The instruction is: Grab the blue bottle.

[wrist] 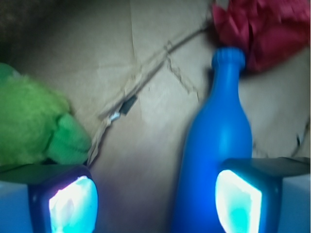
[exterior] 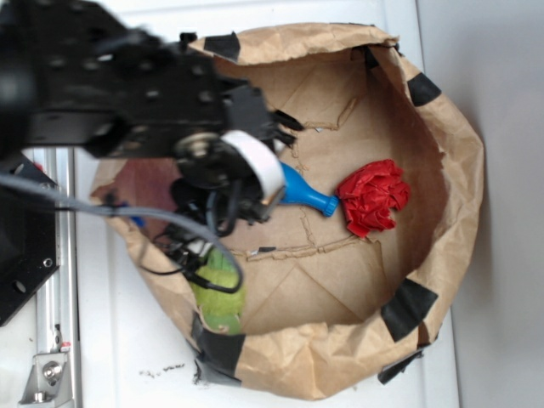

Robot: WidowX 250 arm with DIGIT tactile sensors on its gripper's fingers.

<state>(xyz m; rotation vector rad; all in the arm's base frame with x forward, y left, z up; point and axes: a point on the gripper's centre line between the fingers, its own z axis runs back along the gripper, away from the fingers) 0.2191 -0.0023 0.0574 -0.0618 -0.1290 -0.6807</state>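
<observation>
You have the blue bottle [exterior: 304,192] lying on its side on the floor of the brown paper basket [exterior: 459,170], cap pointing toward the crumpled red paper wad [exterior: 373,197]; in the exterior view cap and wad meet or nearly meet, and the wrist view shows the wad [wrist: 267,29] directly behind the cap. The bottle's wider end is hidden under the arm in the exterior view. Your gripper [wrist: 155,201] is down inside the basket with its fingers spread wide; the wrist view shows the left pad [wrist: 73,204] and right pad [wrist: 238,201] well apart. The bottle [wrist: 218,141] does not sit centred in the gap; its body runs along the right pad, overlapping it, and you cannot tell from these views whether pad and bottle touch. The fuzzy green ball [wrist: 34,121] lies just beyond the left pad; in the exterior view it [exterior: 219,293] rests against the basket wall, partly covered by black cables [exterior: 204,255].
</observation>
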